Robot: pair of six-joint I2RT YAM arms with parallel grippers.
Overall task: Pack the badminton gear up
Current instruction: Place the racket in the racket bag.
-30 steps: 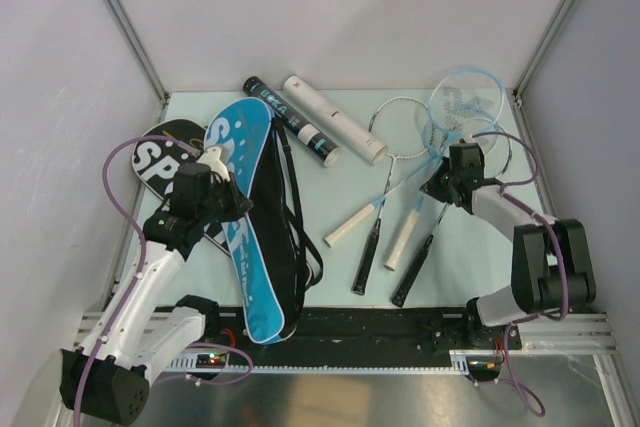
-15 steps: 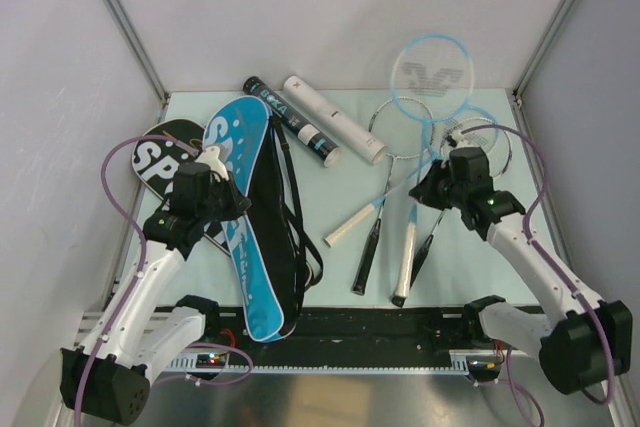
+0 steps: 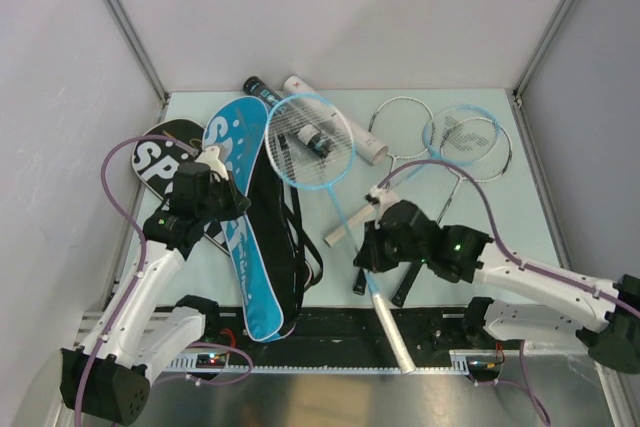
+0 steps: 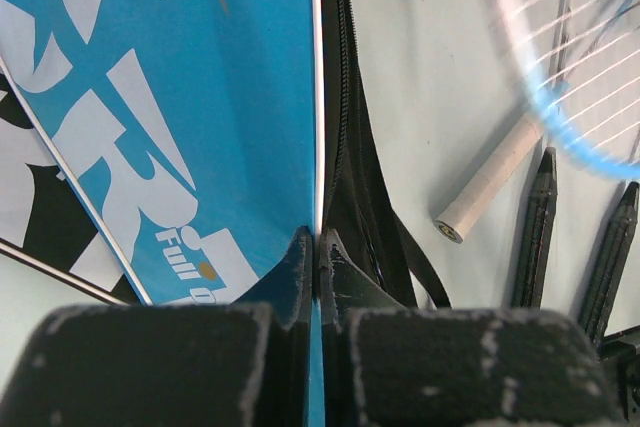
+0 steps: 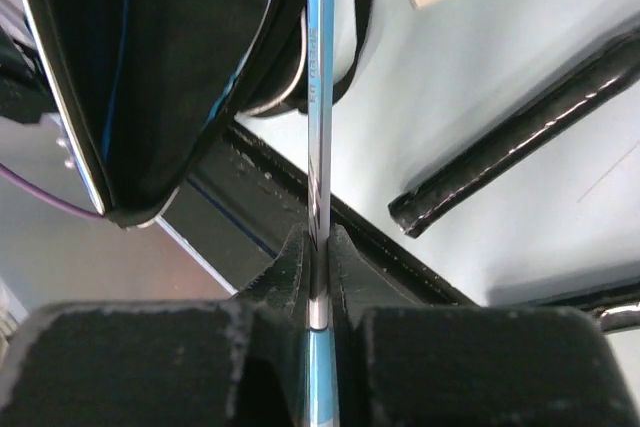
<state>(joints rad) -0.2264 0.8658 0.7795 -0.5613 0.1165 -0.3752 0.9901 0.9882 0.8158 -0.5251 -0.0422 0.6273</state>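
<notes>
My left gripper (image 3: 226,201) is shut on the edge of the blue SPORT bag (image 3: 240,147), holding its upper flap up; the left wrist view shows the fingertips (image 4: 300,257) pinching the blue flap (image 4: 150,97) above the black inside (image 4: 352,177). My right gripper (image 3: 368,253) is shut on the shaft of a blue-framed racket (image 3: 310,142). Its head hovers over the bag's top and the tubes, and its white handle (image 3: 392,335) sticks out past the table's front. The right wrist view shows the shaft (image 5: 320,67) between my fingers, with the bag (image 5: 160,67) on the left.
A black SPORT bag (image 3: 160,155) lies under the blue one. A black tube (image 3: 268,97) and a white tube (image 3: 345,125) lie at the back. Three more rackets lie at the right: heads (image 3: 465,137), a white handle (image 3: 345,227), black handles (image 3: 412,277).
My right arm has swung the blue racket from the far right down and to the left, so its head is now over the bag and tubes. The left arm has not moved.
</notes>
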